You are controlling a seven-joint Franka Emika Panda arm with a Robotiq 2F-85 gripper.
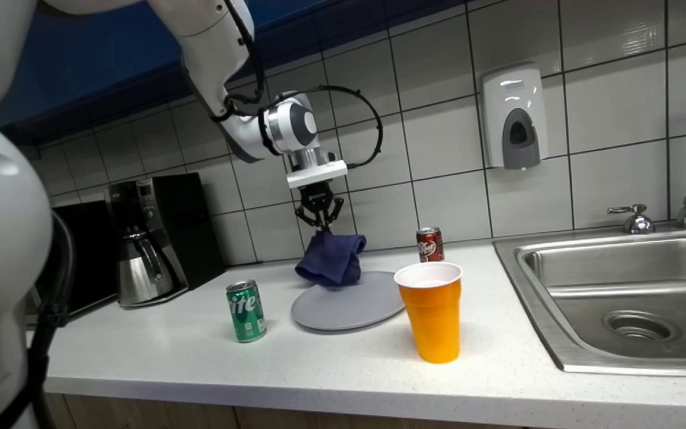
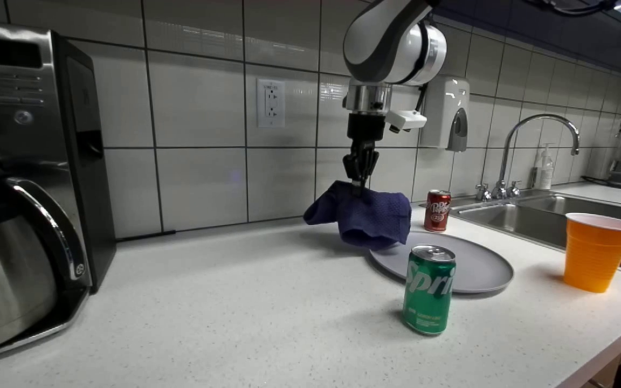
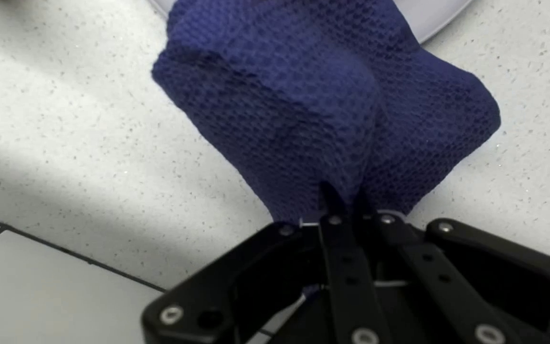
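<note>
Wrist view: fingers point(image 3: 341, 241) clenched on a cloth point(image 3: 332, 110). It droops from the pinch toward the plate point(image 3: 433, 14), bunched, no clear long axis.

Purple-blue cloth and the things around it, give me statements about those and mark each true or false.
1. The gripper is closed on the purple-blue cloth. True.
2. The cloth hangs over the sink. False: it hangs near the gray plate.
3. The Sprite can, Dr Pepper can and orange plastic cup stand upright. True.
4. The cup stands on the plate. False: it stands beside it on the countertop.
5. A coffee maker holds a metallic carafe. True.
</note>
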